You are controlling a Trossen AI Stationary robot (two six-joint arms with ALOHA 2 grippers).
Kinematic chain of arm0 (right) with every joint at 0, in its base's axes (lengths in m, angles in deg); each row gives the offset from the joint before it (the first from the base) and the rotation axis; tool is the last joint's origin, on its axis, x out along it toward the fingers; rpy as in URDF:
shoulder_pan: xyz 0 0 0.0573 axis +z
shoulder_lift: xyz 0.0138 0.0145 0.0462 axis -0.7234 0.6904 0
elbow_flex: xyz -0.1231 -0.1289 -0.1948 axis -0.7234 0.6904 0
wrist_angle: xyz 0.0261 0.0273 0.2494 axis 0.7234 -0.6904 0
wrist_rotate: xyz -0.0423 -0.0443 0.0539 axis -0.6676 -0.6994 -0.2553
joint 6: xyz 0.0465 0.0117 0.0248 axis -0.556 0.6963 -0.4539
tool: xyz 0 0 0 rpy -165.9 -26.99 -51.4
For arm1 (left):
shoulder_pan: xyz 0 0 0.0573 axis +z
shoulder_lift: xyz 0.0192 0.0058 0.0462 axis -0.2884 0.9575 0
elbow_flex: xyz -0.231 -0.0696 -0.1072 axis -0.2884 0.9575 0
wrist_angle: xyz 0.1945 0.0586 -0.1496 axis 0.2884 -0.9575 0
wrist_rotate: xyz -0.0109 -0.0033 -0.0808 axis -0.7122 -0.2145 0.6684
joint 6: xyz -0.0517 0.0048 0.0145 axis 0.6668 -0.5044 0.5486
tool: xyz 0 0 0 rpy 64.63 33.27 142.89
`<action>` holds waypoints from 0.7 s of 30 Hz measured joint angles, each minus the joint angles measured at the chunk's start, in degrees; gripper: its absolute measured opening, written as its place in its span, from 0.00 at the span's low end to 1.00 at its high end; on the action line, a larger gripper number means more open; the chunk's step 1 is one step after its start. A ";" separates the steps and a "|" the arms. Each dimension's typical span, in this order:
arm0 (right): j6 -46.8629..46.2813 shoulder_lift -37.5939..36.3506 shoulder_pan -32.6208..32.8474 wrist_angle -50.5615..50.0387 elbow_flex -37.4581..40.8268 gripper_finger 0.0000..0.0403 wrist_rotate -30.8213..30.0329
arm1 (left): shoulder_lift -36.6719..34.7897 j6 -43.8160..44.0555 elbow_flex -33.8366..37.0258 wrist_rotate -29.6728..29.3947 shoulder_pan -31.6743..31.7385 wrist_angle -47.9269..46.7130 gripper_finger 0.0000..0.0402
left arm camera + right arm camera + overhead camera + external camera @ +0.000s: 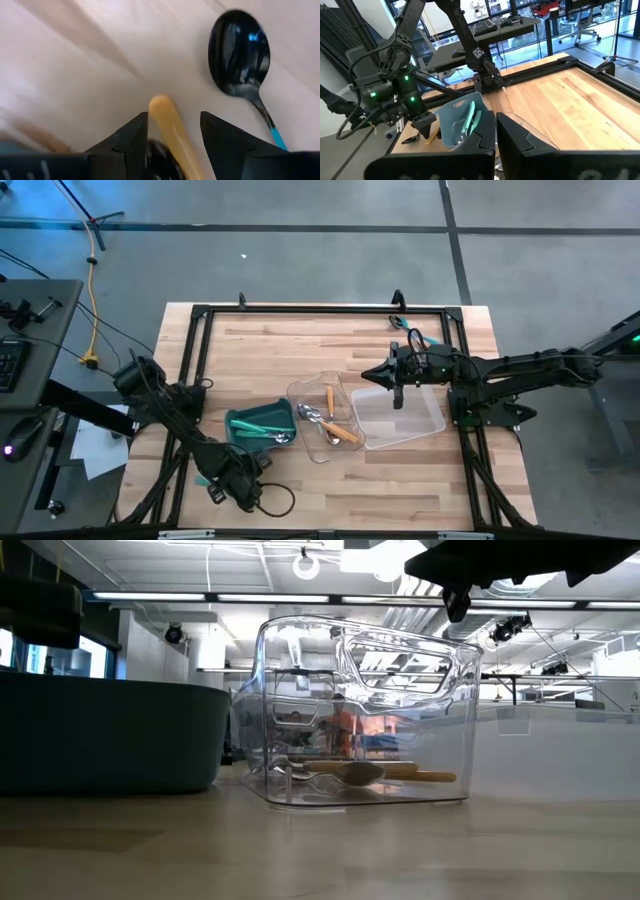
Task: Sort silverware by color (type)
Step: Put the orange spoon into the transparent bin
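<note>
- Landmark: the teal bin point(255, 423), standing on the table point(300, 340) left of its centre; every position below is taken from it.
- Inside the teal bin lie teal-handled utensils point(268, 429), at least one with a silver head. This part of the sort is not yet done.
- Immediately right of the bin, a clear tray point(322, 420) holds orange-handled spoons point(334, 418) with silver heads. The low view confirms an orange-handled piece lying flat on that tray's floor.
- Further right of the bin, a second clear tray point(398, 414) shows no contents that can be made out.
- Left gripper point(225, 485): low at the table's front edge, forward and left of the bin. Its wrist view shows the jaws apart, straddling an orange handle point(170, 132) lying on the wood, not clamped on it.
- Just beside that handle lies a black-headed spoon point(240, 55) with a teal handle, loose on the table and unsorted.
- Right gripper point(397, 373): raised above the rear edge of the far clear tray, well right of the bin. Jaws nearly together, holding nothing visible.
- A teal-handled spoon lies at the table's rear right, well apart from the bin.
- Assessment: sorting is partly complete, perhaps half. Outstanding are the orange piece under the left gripper, the black-headed spoon, and the rear-right spoon.
</note>
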 joint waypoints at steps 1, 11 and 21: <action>0.00 0.00 0.00 0.00 0.00 0.00 -0.11 | -0.01 -0.59 0.56 0.00 0.00 0.98 0.42; -0.02 0.00 0.00 0.00 0.00 0.00 -0.35 | 0.00 -3.14 2.64 -1.16 0.61 2.00 0.42; -0.02 0.00 0.00 0.00 0.00 0.00 -0.33 | 0.00 1.83 2.75 2.08 0.61 4.32 0.42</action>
